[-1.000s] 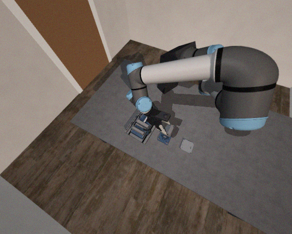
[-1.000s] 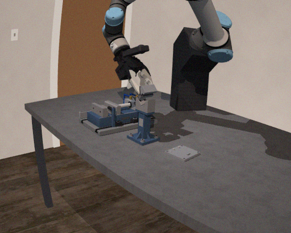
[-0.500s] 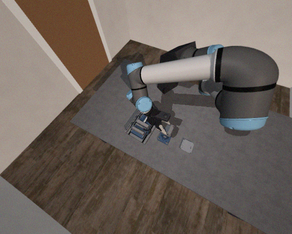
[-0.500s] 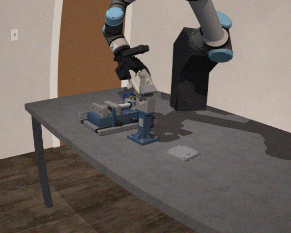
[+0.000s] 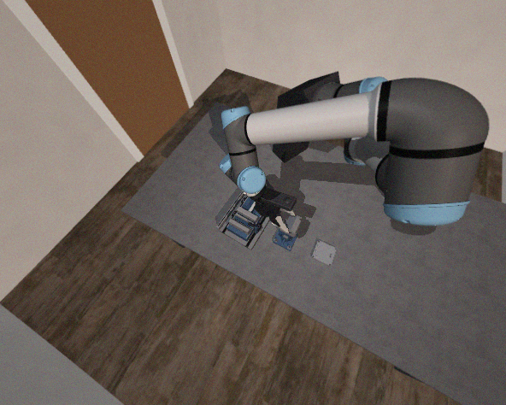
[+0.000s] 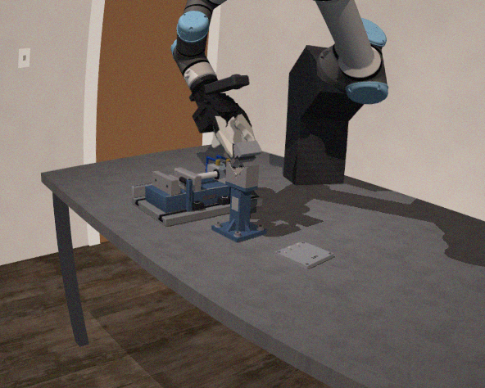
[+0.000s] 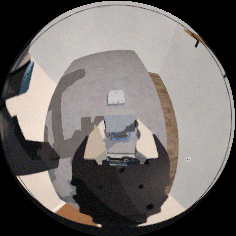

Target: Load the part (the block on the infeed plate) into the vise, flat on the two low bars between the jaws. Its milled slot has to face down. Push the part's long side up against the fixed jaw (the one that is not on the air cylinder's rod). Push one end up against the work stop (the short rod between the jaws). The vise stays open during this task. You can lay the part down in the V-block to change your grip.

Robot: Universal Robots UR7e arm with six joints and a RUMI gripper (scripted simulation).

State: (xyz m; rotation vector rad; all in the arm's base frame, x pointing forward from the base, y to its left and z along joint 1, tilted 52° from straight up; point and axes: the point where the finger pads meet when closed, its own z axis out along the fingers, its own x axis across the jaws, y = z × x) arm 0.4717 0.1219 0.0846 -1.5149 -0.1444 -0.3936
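My gripper point(image 6: 243, 146) point(image 5: 288, 225) point(image 7: 120, 119) is shut on the grey part point(image 6: 247, 147) point(image 5: 293, 224) point(image 7: 120, 123). It holds the part tilted, just above the V-block point(image 6: 242, 175) point(image 5: 285, 239) on its blue pedestal point(image 6: 238, 213). The part is close to the V but I cannot tell whether it touches. The vise point(image 6: 184, 191) point(image 5: 241, 220) stands open to the left of the V-block, with its blue body and grey jaws. The infeed plate point(image 6: 305, 254) point(image 5: 323, 251) point(image 7: 116, 97) lies bare on the table. The part's slot is not visible.
The robot's dark base column point(image 6: 318, 125) stands at the back of the grey table point(image 6: 360, 292). The table's front edge runs close to the vise and the pedestal. The big upper arm point(image 5: 314, 117) spans over the back of the table.
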